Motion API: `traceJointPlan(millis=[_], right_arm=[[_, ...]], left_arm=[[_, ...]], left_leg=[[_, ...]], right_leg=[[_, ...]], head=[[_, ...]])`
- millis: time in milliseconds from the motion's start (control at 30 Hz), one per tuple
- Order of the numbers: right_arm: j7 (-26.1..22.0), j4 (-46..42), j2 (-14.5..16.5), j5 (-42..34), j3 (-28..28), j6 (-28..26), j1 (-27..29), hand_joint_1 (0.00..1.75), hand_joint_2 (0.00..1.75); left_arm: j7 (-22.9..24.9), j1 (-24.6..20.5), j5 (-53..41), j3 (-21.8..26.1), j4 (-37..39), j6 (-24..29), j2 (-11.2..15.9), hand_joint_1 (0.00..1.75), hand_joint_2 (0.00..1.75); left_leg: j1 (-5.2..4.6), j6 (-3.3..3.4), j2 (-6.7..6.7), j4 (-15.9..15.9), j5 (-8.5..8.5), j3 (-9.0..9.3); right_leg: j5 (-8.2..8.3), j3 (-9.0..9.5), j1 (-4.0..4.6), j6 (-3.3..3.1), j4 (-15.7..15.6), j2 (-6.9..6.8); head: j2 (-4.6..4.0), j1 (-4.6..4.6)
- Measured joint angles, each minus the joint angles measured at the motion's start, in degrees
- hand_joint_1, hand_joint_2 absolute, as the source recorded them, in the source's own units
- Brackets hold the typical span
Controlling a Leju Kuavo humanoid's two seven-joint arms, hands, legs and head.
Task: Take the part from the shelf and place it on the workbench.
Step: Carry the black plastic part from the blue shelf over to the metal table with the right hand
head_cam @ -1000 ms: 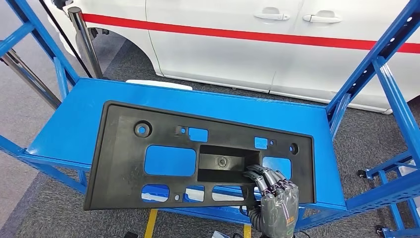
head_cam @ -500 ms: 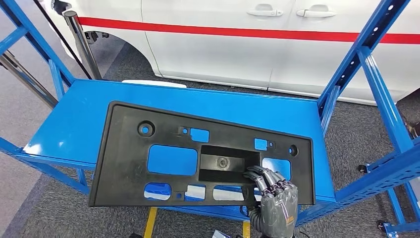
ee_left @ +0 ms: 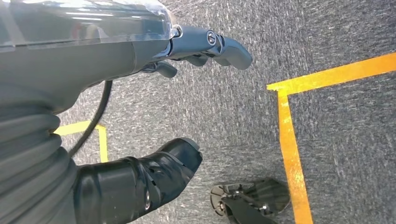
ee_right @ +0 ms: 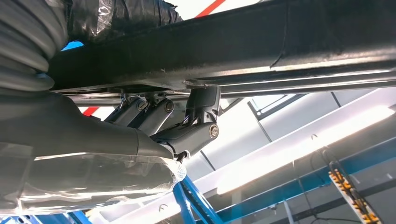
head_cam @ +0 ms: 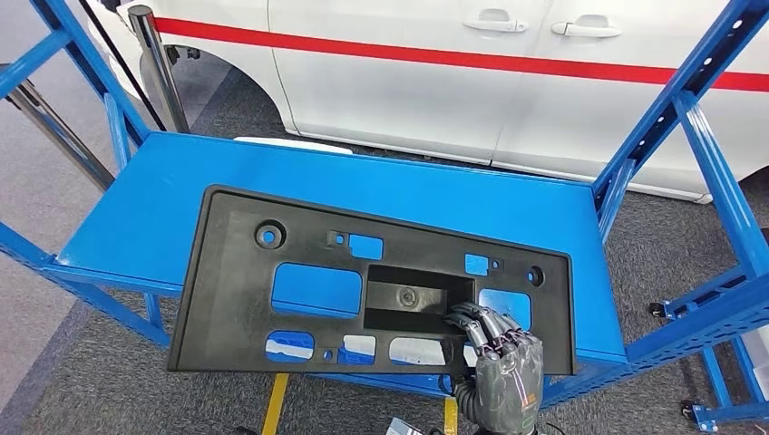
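The part is a wide, flat black plastic panel with several cut-outs and a box-shaped recess. It lies tilted over the blue shelf, and its near edge sticks out past the shelf's front. My right hand grips that near edge at the right, with its fingers curled up over the rim beside the recess. In the right wrist view the fingers press against the part's dark upper face. My left hand hangs over the grey carpet, its fingers apart and holding nothing.
Blue shelf uprights rise at the right and left. A white car with a red stripe stands close behind the shelf. Chrome posts stand at the back left. Yellow floor lines cross the carpet below.
The whole picture has shifted a little, so the camera has moved. My right hand keeps the same hold on the part, which stays over the shelf.
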Motion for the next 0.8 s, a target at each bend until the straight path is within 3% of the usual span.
traceJointPlan(millis=[67, 100, 133, 200, 267, 400, 467, 533, 567, 600, 667, 733, 800], right_arm=[[0.10, 0.33, -0.09, 0.11, 0.01, 0.01, -0.02, 1.75, 1.75], [0.21, 0.49, -0.13, 0.17, 0.01, 0.01, -0.02, 1.75, 1.75], [0.37, 0.64, -0.17, 0.25, 0.02, 0.01, -0.03, 1.75, 1.75], [0.84, 0.85, -0.22, 0.42, 0.07, -0.01, -0.10, 1.75, 1.75], [1.24, 0.93, -0.25, 0.44, 0.13, -0.02, -0.18, 1.75, 1.75], [1.51, 0.94, -0.23, 0.06, 0.19, -0.02, -0.12, 1.75, 1.75], [1.51, 0.93, -0.23, -0.17, 0.25, -0.02, -0.11, 1.75, 1.75], [1.51, 0.93, -0.23, -0.32, 0.28, -0.02, -0.10, 1.75, 1.75], [1.50, 0.95, -0.23, -0.37, 0.29, -0.02, -0.09, 1.75, 1.75], [1.49, 0.96, -0.23, -0.43, 0.29, -0.02, -0.09, 1.75, 1.75], [1.41, 0.99, -0.23, -0.56, 0.29, -0.02, -0.09, 1.75, 1.75], [1.29, 1.01, -0.23, -0.61, 0.29, -0.02, -0.10, 1.75, 1.75], [1.22, 1.01, -0.23, -0.61, 0.29, -0.02, -0.10, 1.75, 1.75]], left_arm=[[0.02, 0.03, 0.00, 0.00, 0.00, 0.01, -0.03, 0.00, 1.75], [0.03, 0.06, 0.00, 0.00, 0.00, 0.02, -0.03, 0.00, 1.75], [0.04, 0.07, 0.00, 0.00, 0.00, 0.02, -0.04, 0.00, 1.75], [0.05, 0.04, 0.00, 0.00, 0.00, 0.03, -0.11, 0.00, 1.75], [0.08, 0.00, 0.01, 0.00, 0.00, 0.09, -0.18, 0.00, 1.75], [0.14, -0.02, 0.03, 0.00, 0.00, 0.36, -0.20, 0.00, 1.75], [0.14, 0.00, 0.04, 0.00, 0.00, 0.49, -0.21, 0.00, 1.75], [0.14, 0.04, 0.04, 0.00, 0.01, 0.56, -0.21, 0.00, 1.75], [0.14, 0.07, 0.04, 0.00, 0.01, 0.56, -0.21, 0.00, 1.75], [0.14, 0.09, 0.04, 0.00, 0.02, 0.56, -0.21, 0.00, 1.75], [0.12, 0.09, 0.03, 0.00, 0.02, 0.56, -0.21, 0.00, 1.75], [0.08, 0.04, 0.04, 0.00, 0.02, 0.56, -0.21, 0.00, 1.75], [0.04, -0.02, 0.04, 0.00, 0.02, 0.57, -0.21, 0.00, 1.75]], left_leg=[[-0.10, 0.14, 0.09, 0.28, 0.11, -0.50], [-0.13, 0.16, 0.12, 0.49, 0.13, -0.71], [-0.14, 0.15, 0.12, 0.72, 0.12, -0.88], [-0.18, 0.00, 0.06, 1.14, 0.05, -1.06], [-0.33, -0.46, 0.02, 1.49, 0.05, -1.31], [-0.29, -1.72, -0.01, 1.79, -0.05, -1.78], [-0.12, -2.36, -0.07, 5.04, -2.75, -3.10], [0.08, -2.87, -0.07, 11.72, -6.80, -5.68], [0.16, -3.05, -0.06, 14.57, -8.01, -6.68], [0.20, -3.17, -0.05, 15.82, -8.17, -6.92], [0.28, -3.20, -0.05, 12.31, -5.60, -4.51], [0.23, -2.93, -0.12, 4.94, -2.65, -0.59], [0.01, -2.47, -0.26, 1.30, -1.79, 0.98]], right_leg=[[-2.55, -2.53, -0.07, 0.14, 6.25, 0.00], [-2.25, -2.55, -0.10, 0.14, 6.84, 0.00], [-0.96, -1.46, -0.14, 0.07, 5.24, -0.01], [2.36, 2.84, -0.14, -0.28, -2.24, -0.02], [3.78, 5.35, 0.09, -0.65, -7.44, 0.03], [4.37, 5.14, 0.15, -1.57, -8.55, 0.11], [4.90, 4.97, -0.12, -2.22, -8.99, -0.04], [5.18, 4.60, -0.13, -2.47, -9.01, -0.17], [5.29, 4.41, -0.12, -2.49, -8.97, -0.21], [5.37, 4.24, -0.12, -2.46, -8.88, -0.23], [5.47, 4.02, -0.15, -2.37, -8.62, -0.20], [5.53, 3.90, -0.07, -2.12, -8.30, -0.17], [5.79, 3.55, 0.10, -1.50, -8.12, -0.11]], head=[[0.00, -0.01], [0.00, -0.02], [0.00, -0.01], [0.00, -0.01], [0.00, -0.02], [0.00, -0.03], [0.00, -0.07], [0.00, -0.08], [0.00, -0.07], [0.00, -0.08], [0.00, -0.09], [0.00, -0.09], [0.00, -0.07]])
